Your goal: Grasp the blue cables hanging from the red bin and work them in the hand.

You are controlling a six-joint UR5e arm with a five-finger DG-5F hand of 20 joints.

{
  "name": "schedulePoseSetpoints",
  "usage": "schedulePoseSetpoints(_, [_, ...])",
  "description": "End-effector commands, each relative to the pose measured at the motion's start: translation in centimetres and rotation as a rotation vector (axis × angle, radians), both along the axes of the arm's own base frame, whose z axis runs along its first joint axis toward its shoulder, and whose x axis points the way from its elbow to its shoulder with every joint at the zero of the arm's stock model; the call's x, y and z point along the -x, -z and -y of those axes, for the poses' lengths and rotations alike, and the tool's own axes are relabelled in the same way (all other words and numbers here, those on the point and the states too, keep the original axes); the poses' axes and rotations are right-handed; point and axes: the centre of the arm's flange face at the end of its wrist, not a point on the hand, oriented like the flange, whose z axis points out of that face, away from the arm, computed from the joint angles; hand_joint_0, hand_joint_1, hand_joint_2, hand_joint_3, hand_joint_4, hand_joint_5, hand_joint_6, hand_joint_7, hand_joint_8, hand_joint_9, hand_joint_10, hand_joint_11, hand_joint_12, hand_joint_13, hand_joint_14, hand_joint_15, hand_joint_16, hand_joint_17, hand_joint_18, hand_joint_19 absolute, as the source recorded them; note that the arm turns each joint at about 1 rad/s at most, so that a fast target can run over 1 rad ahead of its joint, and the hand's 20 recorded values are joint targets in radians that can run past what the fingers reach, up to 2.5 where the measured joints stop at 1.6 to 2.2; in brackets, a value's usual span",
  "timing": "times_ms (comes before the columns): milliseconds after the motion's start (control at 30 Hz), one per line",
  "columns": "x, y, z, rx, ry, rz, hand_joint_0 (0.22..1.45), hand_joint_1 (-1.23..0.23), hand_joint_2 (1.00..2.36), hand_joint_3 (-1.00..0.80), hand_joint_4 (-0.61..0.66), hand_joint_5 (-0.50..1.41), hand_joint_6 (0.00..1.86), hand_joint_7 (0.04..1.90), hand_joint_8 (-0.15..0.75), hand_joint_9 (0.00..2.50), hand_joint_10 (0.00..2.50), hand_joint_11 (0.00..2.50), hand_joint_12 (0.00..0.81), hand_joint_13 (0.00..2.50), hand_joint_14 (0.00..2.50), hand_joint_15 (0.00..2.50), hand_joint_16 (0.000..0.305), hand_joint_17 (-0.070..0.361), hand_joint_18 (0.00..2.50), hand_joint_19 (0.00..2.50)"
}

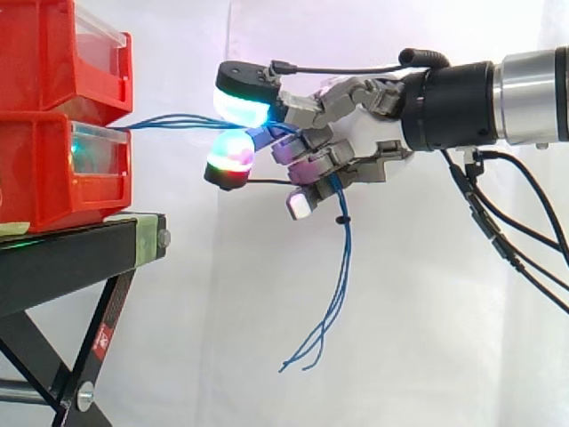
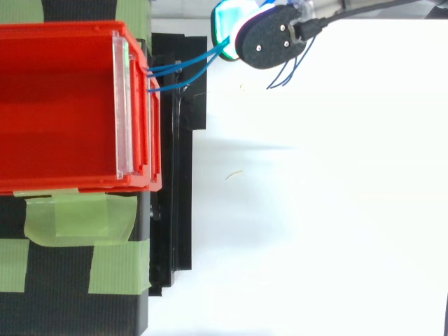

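At upper left the stacked red plastic bins [image 1: 53, 133] are gleaming glossy, their clear plastic front panels [image 2: 123, 105] catching light; the black metal stand [image 1: 71, 258] below is looking matt; the thin blue cables [image 1: 344, 245] are showing smooth sheathing; at right, the brushed silver metal collar [image 1: 524, 84] is shining.
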Motion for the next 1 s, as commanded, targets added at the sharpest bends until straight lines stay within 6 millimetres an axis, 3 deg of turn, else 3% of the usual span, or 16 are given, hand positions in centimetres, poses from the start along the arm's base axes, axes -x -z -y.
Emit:
schedulePoseSetpoints(0, [-0.2,-0.3,0.2,0.010,0.003,0.004,0.79,-0.67,1.00,-1.00,0.23,0.46,0.16,1.37,0.314,0.85,2.50,2.38,0.466,1.10,2.50,1.58,0.053,0.119,1.21,0.60])
schedulePoseSetpoints(233, [-0.5,-1.1,0.5,0.027,0.008,0.014,0.80,-0.68,1.00,-0.99,0.22,0.46,0.17,1.36,0.314,0.85,2.50,2.40,0.463,1.10,2.50,1.59,0.052,0.117,1.21,0.61])
schedulePoseSetpoints(500, [-0.6,-1.6,0.8,0.045,0.012,0.017,0.88,-0.68,1.02,-0.59,0.21,0.44,0.29,1.33,0.319,0.86,2.50,2.42,0.464,1.10,2.50,1.61,0.049,0.111,1.20,0.65])
schedulePoseSetpoints(967, [-0.5,-1.4,0.3,0.050,-0.056,-0.006,0.88,-0.66,1.02,-0.25,0.20,0.42,0.36,1.33,0.323,0.86,2.50,2.44,0.473,1.11,2.50,1.60,0.053,0.118,1.23,0.59])
